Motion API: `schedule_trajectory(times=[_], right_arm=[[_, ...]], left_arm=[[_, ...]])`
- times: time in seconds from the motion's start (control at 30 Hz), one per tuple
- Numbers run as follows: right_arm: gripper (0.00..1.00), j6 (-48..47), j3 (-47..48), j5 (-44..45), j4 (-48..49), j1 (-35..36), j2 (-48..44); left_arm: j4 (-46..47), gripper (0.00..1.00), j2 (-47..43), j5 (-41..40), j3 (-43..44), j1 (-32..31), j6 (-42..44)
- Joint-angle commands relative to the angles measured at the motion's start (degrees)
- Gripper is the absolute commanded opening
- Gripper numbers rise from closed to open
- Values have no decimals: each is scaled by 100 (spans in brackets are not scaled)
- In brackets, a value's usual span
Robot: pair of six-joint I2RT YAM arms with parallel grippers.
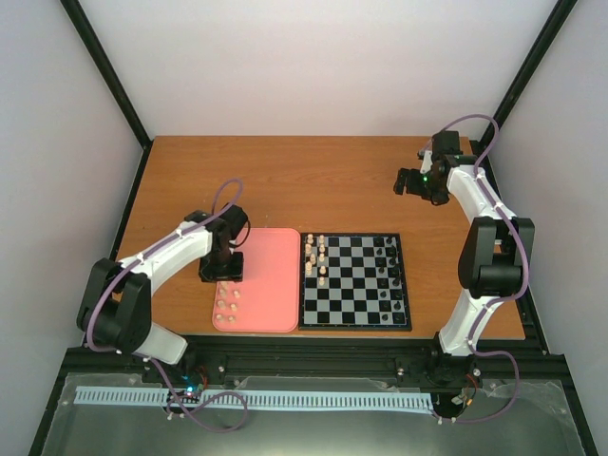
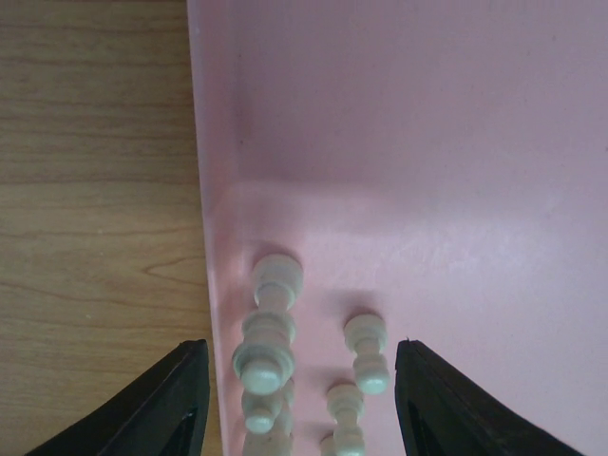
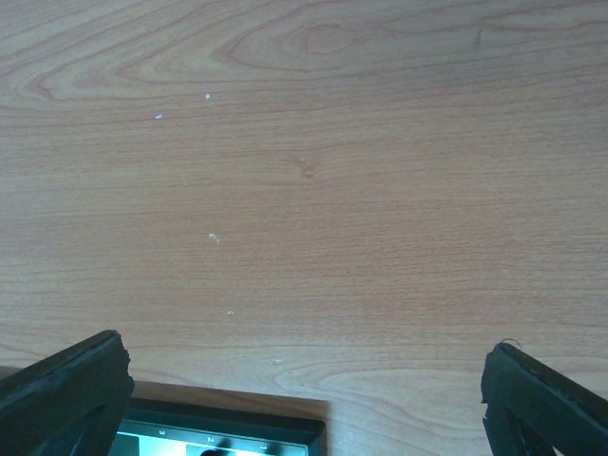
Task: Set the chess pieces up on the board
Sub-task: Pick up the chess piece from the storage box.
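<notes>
pieces (image 2: 269, 332) at 6 o'clock, standing betw my left gripper (image 2: 299, 350) jaws, spread + empty, on tray (image 2: 427, 142); right gripper (image 3: 306, 347), spread too, much farther.

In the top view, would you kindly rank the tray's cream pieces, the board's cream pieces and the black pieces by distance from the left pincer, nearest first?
1. Tray cream pieces, just by the left pincer.
2. Board cream pieces, on its left columns.
3. Black pieces, along the right side of the board.
</notes>
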Motion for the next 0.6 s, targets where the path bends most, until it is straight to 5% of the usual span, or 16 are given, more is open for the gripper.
schedule_trajectory(times=[0.0,0.57], right_arm=[[100,-26,-92,-15,53,5,-18],[100,-23,-53,27,67,5,116]], left_arm=[[379,56,214,87,-65,124,-66],[546,41,556,325,-39,525,65]])
